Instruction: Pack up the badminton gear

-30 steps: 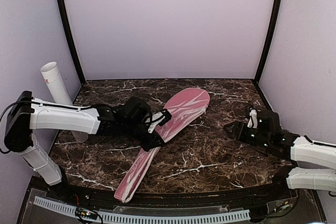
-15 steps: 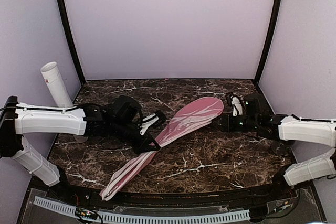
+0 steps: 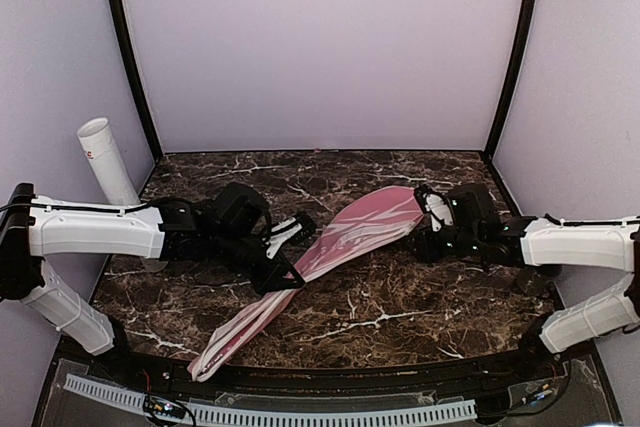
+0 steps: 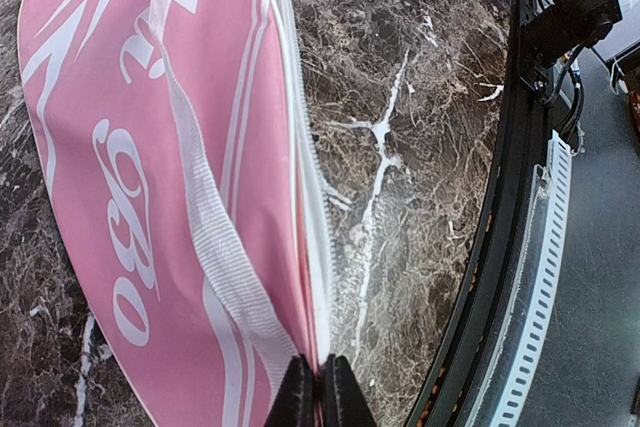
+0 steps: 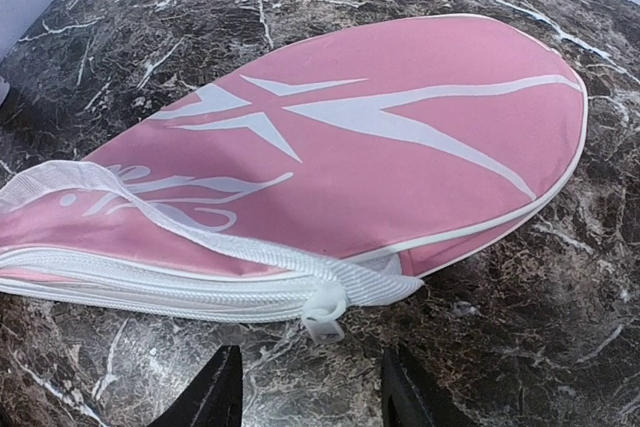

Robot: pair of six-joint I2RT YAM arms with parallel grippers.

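Note:
The pink racket-shaped bag (image 3: 345, 237) lies slantwise across the marble table, wide end to the right. My left gripper (image 3: 292, 269) is shut on the bag's zipper edge near its narrow neck. In the left wrist view the fingertips (image 4: 320, 392) pinch the white zipper seam of the bag (image 4: 150, 147). My right gripper (image 3: 420, 237) sits at the wide end, open. In the right wrist view the bag's clear zipper pull (image 5: 325, 315) lies just ahead of the gap between the fingers (image 5: 310, 392), untouched. A long white tube (image 3: 108, 162) leans at the back left.
The marble table (image 3: 400, 297) ends at a black front rim (image 3: 330, 382) with a white slotted strip below. Lilac walls and black corner posts close in the back and sides. A white webbing strap (image 4: 200, 197) runs along the bag.
The bag has swung round, its wide end going right and its narrow end left. My right gripper came in to the wide end and narrowed its jaws. The left grip held.

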